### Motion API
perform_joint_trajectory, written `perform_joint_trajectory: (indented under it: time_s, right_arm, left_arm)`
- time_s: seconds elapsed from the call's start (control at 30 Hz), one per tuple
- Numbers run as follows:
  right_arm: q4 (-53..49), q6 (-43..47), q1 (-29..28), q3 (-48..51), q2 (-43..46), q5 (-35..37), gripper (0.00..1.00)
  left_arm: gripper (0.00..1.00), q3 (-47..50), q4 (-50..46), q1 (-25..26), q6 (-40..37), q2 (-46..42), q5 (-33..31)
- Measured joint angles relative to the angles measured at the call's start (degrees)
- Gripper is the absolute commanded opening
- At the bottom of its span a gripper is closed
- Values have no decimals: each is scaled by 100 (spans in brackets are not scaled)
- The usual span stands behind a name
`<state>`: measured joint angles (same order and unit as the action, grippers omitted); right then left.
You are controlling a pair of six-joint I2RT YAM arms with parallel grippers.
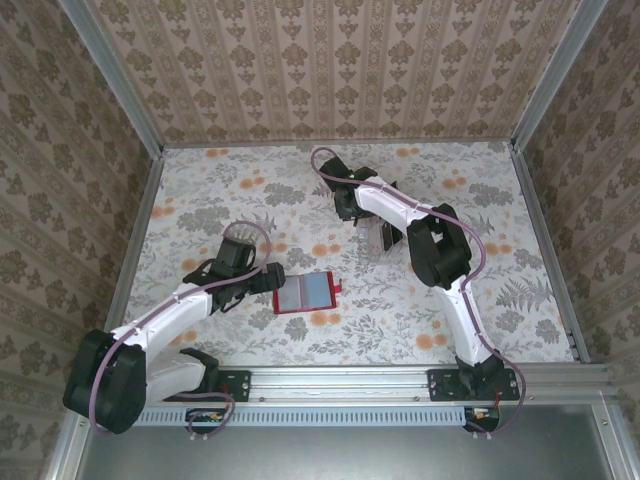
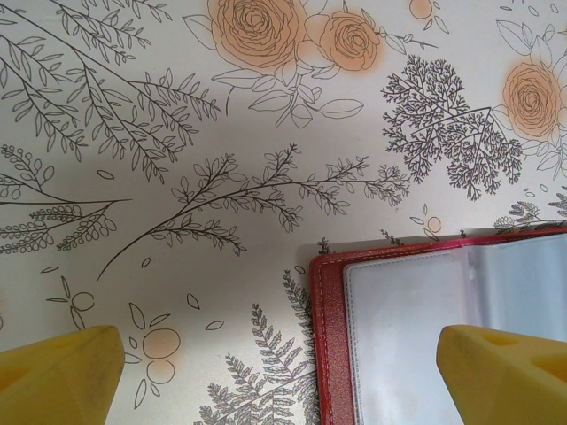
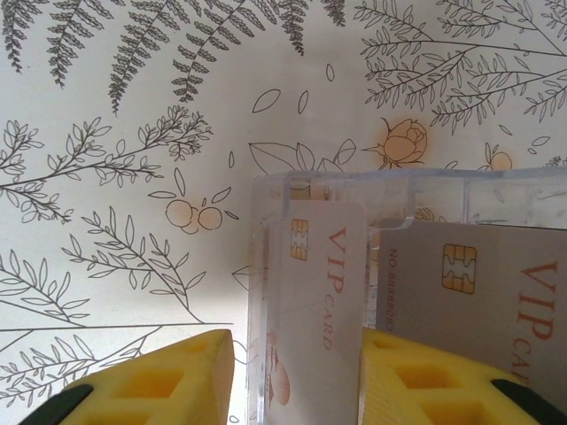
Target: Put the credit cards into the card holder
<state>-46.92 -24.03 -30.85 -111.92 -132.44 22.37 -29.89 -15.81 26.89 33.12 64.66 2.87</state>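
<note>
the right hand [image 3: 297, 363] has its fingers narrowed either side of a pale credit card [image 3: 319, 292] standing in the clear rack [image 3: 266, 190] near the middle of the desk [image 1: 200, 200]; i can't tell if it grips. the card reads "vip card". the next card [image 3: 478, 301] adds "no" and digits too faint to read. the left hand [image 2: 283, 372] hangs wide over the open red card holder [image 2: 399, 336], nearer the near edge. the rack wall stands by the card, so a closing finger might catch it and lift or tip the rack.
</note>
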Motion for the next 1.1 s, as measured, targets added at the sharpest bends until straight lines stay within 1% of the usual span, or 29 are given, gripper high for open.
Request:
perform_joint_trajectory:
  time_s: [0.47, 0.93, 1.1]
  right_arm:
    - [42, -66, 111, 0, 7, -173, 23]
    - [46, -155, 199, 0, 111, -247, 21]
    - [66, -166, 201, 13, 122, -323, 15]
  left_arm:
    - [100, 2, 0, 0, 0, 0, 0]
    - [100, 20, 0, 0, 0, 0, 2]
    - [100, 22, 0, 0, 2, 0, 4]
